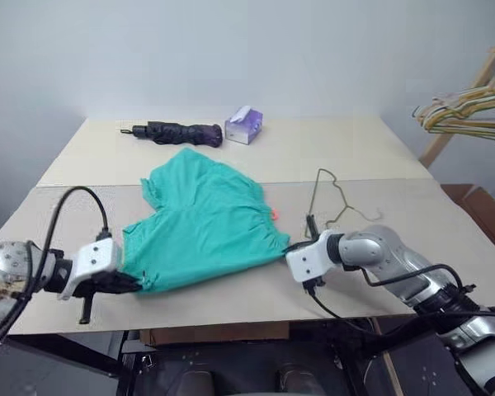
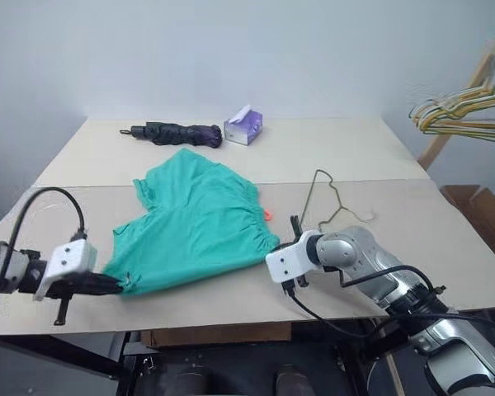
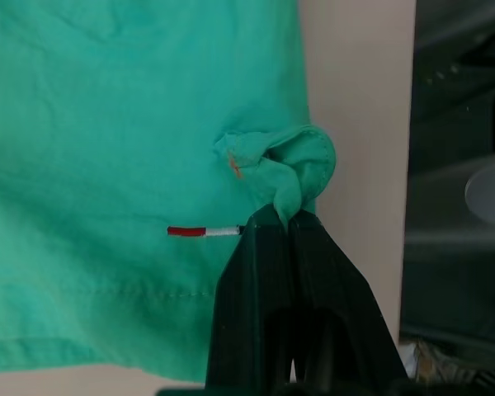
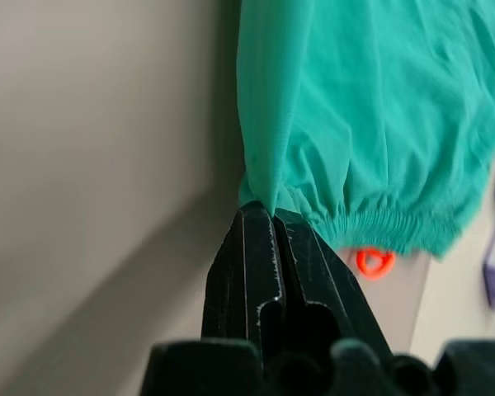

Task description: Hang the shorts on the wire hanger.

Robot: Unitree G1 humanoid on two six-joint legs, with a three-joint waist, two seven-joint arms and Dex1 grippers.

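The teal-green shorts [image 1: 202,227] lie spread flat on the beige table [image 1: 379,148], with a small orange tag [image 1: 275,214] at the gathered waistband. My left gripper [image 1: 132,283] is shut on the near-left corner of the shorts, and the fabric bunches at its tips [image 3: 285,219]. My right gripper [image 1: 289,247] is shut on the waistband's near-right end [image 4: 268,210]. The wire hanger [image 1: 345,202] lies flat on the table just right of the shorts, beyond my right gripper, its hook pointing to the right.
A folded dark umbrella [image 1: 177,132] and a purple tissue box [image 1: 243,125] sit at the table's far side. A bunch of coloured hangers [image 1: 470,111] hangs on a wooden rack at the right. A cardboard box [image 1: 478,210] stands beside the table's right edge.
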